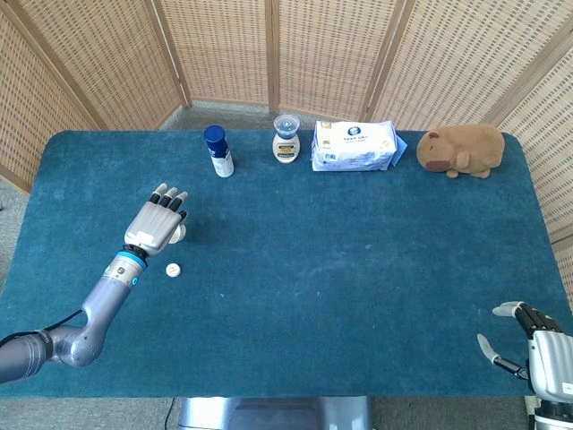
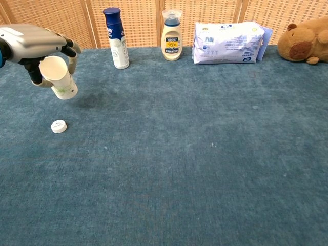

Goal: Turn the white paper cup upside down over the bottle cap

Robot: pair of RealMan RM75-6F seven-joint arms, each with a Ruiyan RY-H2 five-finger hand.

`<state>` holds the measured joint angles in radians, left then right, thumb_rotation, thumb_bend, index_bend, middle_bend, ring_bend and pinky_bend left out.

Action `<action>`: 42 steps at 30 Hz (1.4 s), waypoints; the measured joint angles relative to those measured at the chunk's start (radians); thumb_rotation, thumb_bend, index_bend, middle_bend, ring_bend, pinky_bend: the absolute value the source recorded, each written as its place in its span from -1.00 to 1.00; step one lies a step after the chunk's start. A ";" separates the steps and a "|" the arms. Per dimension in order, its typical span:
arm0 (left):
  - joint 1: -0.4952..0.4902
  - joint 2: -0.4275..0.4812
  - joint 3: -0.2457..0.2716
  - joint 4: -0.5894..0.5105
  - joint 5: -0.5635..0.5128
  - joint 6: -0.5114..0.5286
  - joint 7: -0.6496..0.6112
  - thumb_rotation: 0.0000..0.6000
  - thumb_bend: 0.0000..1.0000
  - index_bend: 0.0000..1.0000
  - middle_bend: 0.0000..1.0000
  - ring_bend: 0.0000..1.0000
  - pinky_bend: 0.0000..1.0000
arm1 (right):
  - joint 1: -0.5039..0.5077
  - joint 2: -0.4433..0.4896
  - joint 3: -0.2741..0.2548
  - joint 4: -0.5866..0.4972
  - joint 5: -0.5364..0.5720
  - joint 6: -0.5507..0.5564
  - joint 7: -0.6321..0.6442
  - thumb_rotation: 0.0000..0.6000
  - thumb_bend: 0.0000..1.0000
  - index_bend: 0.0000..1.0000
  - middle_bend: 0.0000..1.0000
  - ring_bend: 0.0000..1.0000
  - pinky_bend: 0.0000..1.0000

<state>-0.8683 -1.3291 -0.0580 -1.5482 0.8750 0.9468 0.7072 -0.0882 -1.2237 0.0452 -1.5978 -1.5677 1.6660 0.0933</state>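
Left hand (image 2: 38, 45) grips white paper cup (image 2: 57, 77), lifted off blue table (image 2: 205, 154), tilted, mouth toward camera. Bottle cap (image 2: 59, 126) lies below, apart. Right hand (image 1: 537, 345) idle at table's near corner, fingers apart.

one paper cup (image 2: 58, 77), one bottle cap (image 2: 59, 126), two bottles (image 2: 116, 38), one wipes pack (image 2: 227, 42), one plush toy (image 2: 305, 42)

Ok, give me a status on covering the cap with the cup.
Done: the left hand has the white paper cup gripped and clear of the table. In hand: the cup hangs tilted, mouth not yet facing down. Left: turn it over and set it onto the bottle cap, which lies uncovered nearer the camera.
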 measured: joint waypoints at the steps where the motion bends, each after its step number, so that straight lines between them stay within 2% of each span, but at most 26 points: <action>1: -0.001 0.001 0.004 -0.001 0.001 0.001 0.009 0.94 -0.43 -0.18 -0.80 -1.00 -0.86 | 0.000 0.000 0.000 0.001 0.000 0.001 0.001 0.40 -0.36 -0.21 -0.26 -0.22 -0.22; 10: -0.025 -0.016 0.046 0.010 0.016 0.024 0.159 1.00 -0.43 -0.18 -0.85 -1.00 -0.89 | 0.000 -0.004 -0.001 0.013 0.000 -0.002 0.016 0.39 -0.36 -0.21 -0.26 -0.22 -0.22; 19: -0.062 -0.072 0.084 0.028 -0.005 0.054 0.373 1.00 -0.43 -0.18 -0.94 -1.00 -0.92 | -0.003 -0.008 0.000 0.030 0.008 -0.003 0.037 0.40 -0.36 -0.21 -0.26 -0.22 -0.22; 31: -0.147 -0.198 0.091 0.036 -0.205 0.108 0.685 1.00 -0.43 -0.18 -1.00 -1.00 -0.93 | -0.017 -0.004 0.000 0.049 0.011 0.015 0.068 0.40 -0.36 -0.21 -0.26 -0.22 -0.22; 33: -0.163 -0.222 0.091 0.041 -0.235 0.117 0.725 1.00 -0.48 -0.27 -1.00 -1.00 -0.95 | -0.020 -0.004 0.000 0.051 0.010 0.020 0.074 0.41 -0.36 -0.21 -0.26 -0.22 -0.22; 35: -0.176 -0.242 0.092 0.046 -0.263 0.128 0.761 1.00 -0.55 -0.48 -1.00 -1.00 -0.96 | -0.023 -0.003 -0.001 0.054 0.008 0.027 0.080 0.41 -0.36 -0.21 -0.26 -0.22 -0.22; 37: -0.187 -0.256 0.091 0.046 -0.289 0.141 0.790 0.99 -0.64 -0.79 -1.00 -1.00 -0.96 | -0.028 -0.003 -0.001 0.058 0.008 0.034 0.088 0.40 -0.36 -0.21 -0.26 -0.22 -0.22; 39: -0.197 -0.270 0.088 0.043 -0.315 0.163 0.817 0.99 -0.69 -0.95 -1.00 -1.00 -0.96 | -0.031 -0.003 -0.001 0.063 0.009 0.037 0.094 0.40 -0.36 -0.21 -0.26 -0.22 -0.22; 42: -0.205 -0.283 0.078 0.034 -0.352 0.198 0.840 1.00 -0.73 -1.00 -1.00 -1.00 -0.96 | -0.036 -0.003 -0.003 0.070 0.009 0.041 0.104 0.40 -0.36 -0.21 -0.26 -0.22 -0.22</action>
<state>-1.0736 -1.6119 0.0204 -1.5142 0.5231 1.1448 1.5470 -0.1239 -1.2268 0.0425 -1.5275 -1.5585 1.7068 0.1975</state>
